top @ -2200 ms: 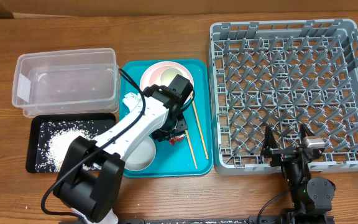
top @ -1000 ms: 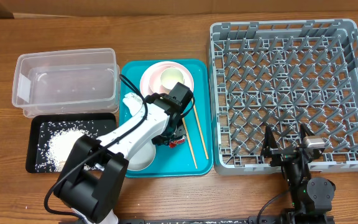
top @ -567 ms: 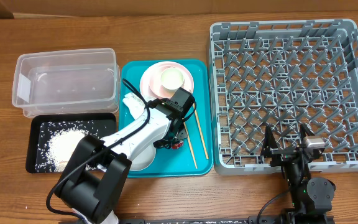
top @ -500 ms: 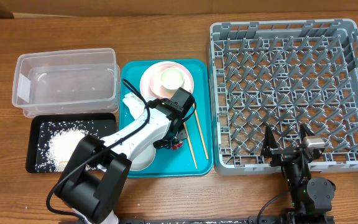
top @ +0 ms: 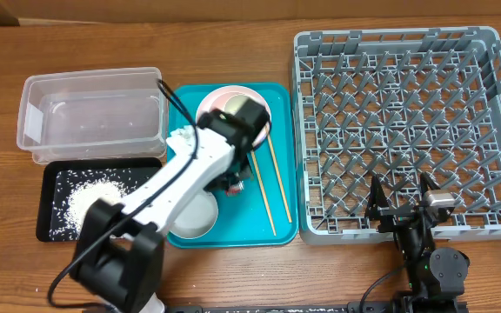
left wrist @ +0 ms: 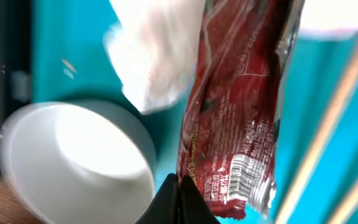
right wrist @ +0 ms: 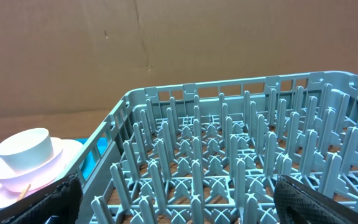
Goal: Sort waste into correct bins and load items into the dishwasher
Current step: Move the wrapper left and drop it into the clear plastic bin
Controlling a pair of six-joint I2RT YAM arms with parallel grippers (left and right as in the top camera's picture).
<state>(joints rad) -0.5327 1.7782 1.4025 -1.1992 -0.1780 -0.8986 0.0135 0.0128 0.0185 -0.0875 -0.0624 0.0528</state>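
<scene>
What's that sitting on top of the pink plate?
A small white cup stands on the plate. From above, the left arm covers part of the plate, so anything else there is hidden.

A robotics lab: left arm (top: 194,169) and right arm (top: 429,252) at the near edge of a wooden desk (top: 259,269), brown cardboard (right wrist: 166,50) along its far edge

from overhead we look straight down on the whole tabletop (top: 233,35). our left wrist view hangs very close over the teal tray (left wrist: 61,31), facing down. our right wrist view looks level across the rack (right wrist: 229,168) toward the plate (right wrist: 36,177), which overhead also shows.
</scene>
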